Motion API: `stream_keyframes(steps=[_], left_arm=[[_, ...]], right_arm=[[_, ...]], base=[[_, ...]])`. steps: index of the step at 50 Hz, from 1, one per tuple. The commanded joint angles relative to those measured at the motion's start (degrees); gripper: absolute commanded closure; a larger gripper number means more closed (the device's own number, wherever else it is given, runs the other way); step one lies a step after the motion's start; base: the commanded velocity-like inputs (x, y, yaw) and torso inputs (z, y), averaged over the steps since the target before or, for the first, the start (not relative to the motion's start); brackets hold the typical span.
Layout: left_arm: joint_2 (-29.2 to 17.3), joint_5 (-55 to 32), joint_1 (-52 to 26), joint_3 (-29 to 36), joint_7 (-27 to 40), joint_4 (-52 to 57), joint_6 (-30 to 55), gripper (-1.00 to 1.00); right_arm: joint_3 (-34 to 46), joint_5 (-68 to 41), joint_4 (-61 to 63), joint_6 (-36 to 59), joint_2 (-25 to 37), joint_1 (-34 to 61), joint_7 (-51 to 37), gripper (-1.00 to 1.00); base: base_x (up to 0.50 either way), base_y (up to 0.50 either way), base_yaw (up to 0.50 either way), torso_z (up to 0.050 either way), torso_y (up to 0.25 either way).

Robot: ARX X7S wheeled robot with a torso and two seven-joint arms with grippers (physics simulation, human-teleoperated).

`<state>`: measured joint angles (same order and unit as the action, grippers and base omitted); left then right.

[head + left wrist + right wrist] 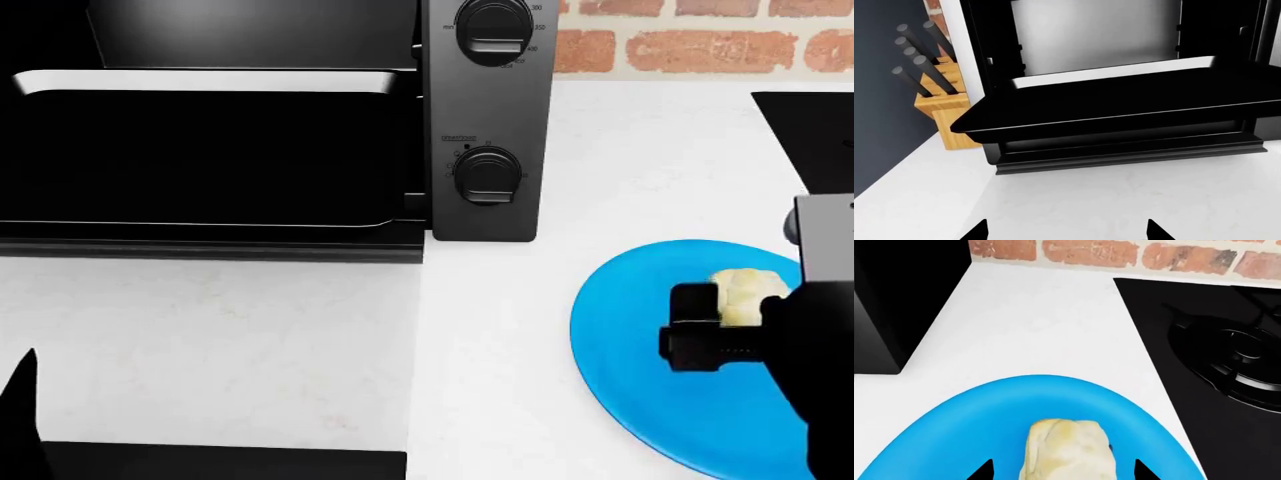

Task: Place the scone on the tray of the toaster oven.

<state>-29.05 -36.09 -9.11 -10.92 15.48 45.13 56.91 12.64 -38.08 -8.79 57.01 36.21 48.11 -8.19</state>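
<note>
The scone (pixel 1066 452), pale yellow and lumpy, lies on a round blue plate (pixel 954 440) at the right of the head view (pixel 745 288). My right gripper (pixel 1062 471) is open, one fingertip on each side of the scone with a gap to it on both sides. The toaster oven (pixel 487 120) stands at the back left with its door dropped open. Its black tray (pixel 200 160) sticks out over the door. My left gripper (pixel 1067 231) hangs open and empty over the white counter in front of the tray (pixel 1121 100).
A black stovetop (pixel 1227 350) lies right of the plate, against the brick wall (pixel 1121 252). A wooden knife block (pixel 937 95) stands beside the oven's far side, next to a dark wall. White counter (pixel 267 340) runs between oven and plate.
</note>
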Motion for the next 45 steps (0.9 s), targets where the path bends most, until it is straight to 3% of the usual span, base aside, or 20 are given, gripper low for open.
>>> stream_keyframes(steps=[1, 5, 18, 19, 45], left_arm=[[-0.15, -0.36, 0.35, -0.31, 0.00, -0.04, -0.28, -1.00], [-0.06, 0.28, 0.60, 0.65, 0.03, -0.53, -0.84, -1.00], [0.05, 0.35, 0.56, 1.33, 0.54, -0.62, -0.91, -1.00], [-0.16, 0.20, 0.93, 0.88, 0.30, -0.59, -1.09, -1.00], [-0.22, 0.04, 0.58, 1.84, 0.85, -0.83, -1.37, -1.00]], right_arm=[[0.57, 0.04, -1.36, 0.43, -0.11, -0.09, 0.23, -1.00], [2.05, 2.01, -9.12, -4.22, -1.02, -0.09, 3.75, -1.00], [1.88, 1.53, -8.33, -3.76, -0.73, -0.46, 3.66, -1.00], [1.92, 1.67, -8.06, -3.83, -0.65, -0.46, 3.48, 1.00], [2.81, 2.38, -0.89, -3.80, 1.47, -0.58, 2.17, 1.00]], base=[[0.00, 0.00, 0.00, 0.000, 0.000], [0.00, 0.00, 0.00, 0.000, 0.000], [0.00, 0.00, 0.00, 0.000, 0.000], [0.00, 0.00, 0.00, 0.000, 0.000], [0.00, 0.00, 0.00, 0.000, 0.000]])
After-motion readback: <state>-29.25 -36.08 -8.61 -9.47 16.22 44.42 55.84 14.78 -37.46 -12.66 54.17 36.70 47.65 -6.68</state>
